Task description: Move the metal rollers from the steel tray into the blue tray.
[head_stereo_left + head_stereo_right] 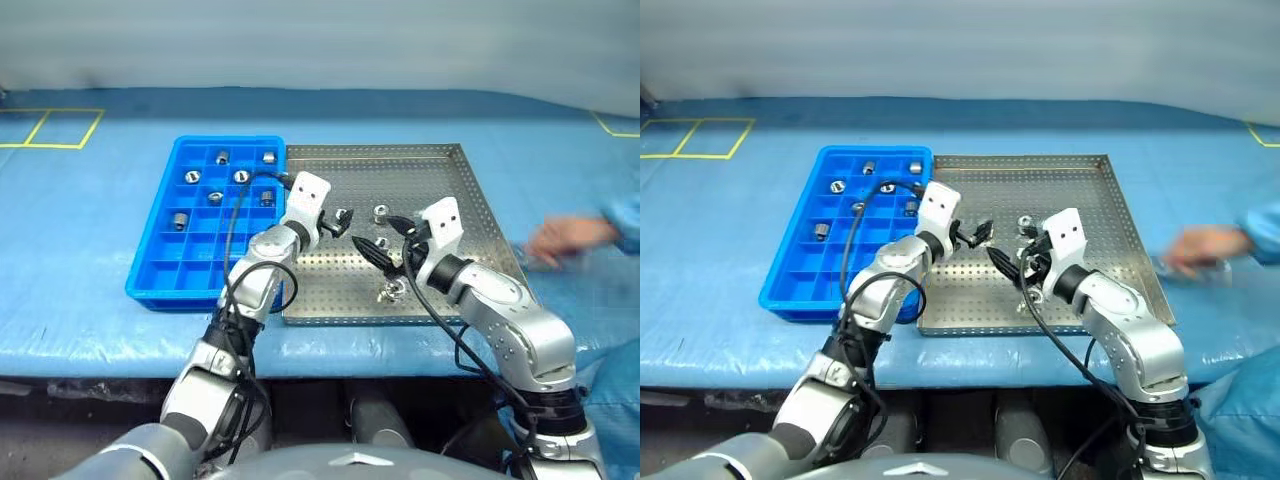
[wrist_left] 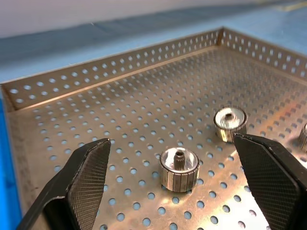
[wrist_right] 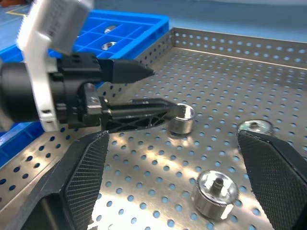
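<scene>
The steel tray (image 1: 445, 200) lies in the middle of the table, with the blue tray (image 1: 160, 272) against its left side. Several metal rollers (image 1: 192, 177) sit in the blue tray's far compartments. Several more metal rollers stand on the steel tray (image 2: 120, 120). My left gripper (image 1: 341, 221) is open low over the tray's middle, and one roller (image 2: 179, 167) stands just ahead between its fingers (image 2: 88, 182), untouched. My right gripper (image 1: 385, 238) is open too, facing the left gripper (image 3: 165, 91) with another roller (image 3: 216, 191) in front of it.
A person's hand (image 1: 568, 238) reaches over the table just past the steel tray's right rim. A blue cover (image 1: 80, 230) spreads under both trays, with yellow tape lines (image 1: 60, 128) at the far left.
</scene>
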Robot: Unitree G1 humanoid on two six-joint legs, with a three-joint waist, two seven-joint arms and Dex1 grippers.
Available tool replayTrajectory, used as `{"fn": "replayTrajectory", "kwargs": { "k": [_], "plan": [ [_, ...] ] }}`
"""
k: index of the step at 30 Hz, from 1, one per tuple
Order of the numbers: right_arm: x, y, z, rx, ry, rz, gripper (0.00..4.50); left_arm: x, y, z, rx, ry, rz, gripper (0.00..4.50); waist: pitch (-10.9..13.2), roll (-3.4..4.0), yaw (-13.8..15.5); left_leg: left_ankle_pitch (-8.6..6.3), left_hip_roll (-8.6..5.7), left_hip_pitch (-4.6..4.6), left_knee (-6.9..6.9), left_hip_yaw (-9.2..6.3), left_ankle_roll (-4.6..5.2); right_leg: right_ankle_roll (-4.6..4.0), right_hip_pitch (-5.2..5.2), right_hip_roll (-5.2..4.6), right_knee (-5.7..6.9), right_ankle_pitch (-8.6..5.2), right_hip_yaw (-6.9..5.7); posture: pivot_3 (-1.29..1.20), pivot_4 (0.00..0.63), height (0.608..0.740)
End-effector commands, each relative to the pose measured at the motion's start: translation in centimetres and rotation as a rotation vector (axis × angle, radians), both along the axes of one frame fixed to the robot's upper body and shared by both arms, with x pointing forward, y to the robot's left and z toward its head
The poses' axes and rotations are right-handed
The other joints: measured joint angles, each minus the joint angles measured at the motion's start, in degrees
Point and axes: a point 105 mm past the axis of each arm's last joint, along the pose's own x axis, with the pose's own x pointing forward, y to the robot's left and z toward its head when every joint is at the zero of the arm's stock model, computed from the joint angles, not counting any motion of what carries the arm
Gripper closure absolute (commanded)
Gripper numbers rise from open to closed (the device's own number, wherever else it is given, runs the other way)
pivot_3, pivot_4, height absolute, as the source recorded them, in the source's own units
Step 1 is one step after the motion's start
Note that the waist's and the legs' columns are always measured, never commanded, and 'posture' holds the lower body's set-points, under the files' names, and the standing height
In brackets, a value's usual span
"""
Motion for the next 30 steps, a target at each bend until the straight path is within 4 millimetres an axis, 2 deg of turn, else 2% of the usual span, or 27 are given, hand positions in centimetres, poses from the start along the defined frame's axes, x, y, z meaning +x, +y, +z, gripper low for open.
{"fn": "replayTrajectory", "kwargs": {
  "k": [1, 4, 10, 30],
  "plan": [
    [-0.5, 0.0, 1.2, 0.016, -0.051, -0.019, 0.00, 1.8, -0.2, -0.3, 0.083, -0.056, 0.047, 0.04, 0.00, 0.00, -0.89, 0.00, 0.00, -0.01, 0.00, 0.00, 0.00, 0.00, 0.00, 0.00, 0.00, 0.00, 0.01, -0.11, 0.150, 0.740],
    [-0.7, -0.2, 1.5, 0.020, -0.062, -0.035, 0.00, 2.5, -0.9, -0.8, 0.097, -0.051, 0.053, 0.04, 0.00, 0.00, -1.28, 0.00, -0.01, -0.08, 0.00, 0.01, 0.00, 0.04, -0.02, -0.01, -0.06, 0.02, 0.03, -0.12, 0.150, 0.740],
    [-1.0, -0.3, 1.7, 0.011, -0.069, -0.043, 0.00, 2.5, -2.1, -1.5, 0.083, -0.021, 0.007, 0.04, 0.00, 0.00, -1.65, -0.01, -0.04, -0.14, -0.06, 0.02, 0.01, 0.32, -0.07, -0.03, -0.15, 0.17, 0.06, -0.14, 0.150, 0.740],
    [-0.6, 0.1, 1.4, 0.006, -0.059, -0.028, 0.00, 2.4, -1.5, -2.3, 0.080, -0.009, 0.029, 0.04, 0.00, 0.00, -1.94, -0.01, -0.04, -0.11, -0.04, 0.03, 0.01, 0.32, -0.06, -0.03, -0.09, 0.18, 0.09, -0.11, 0.150, 0.740]
  ]
}}
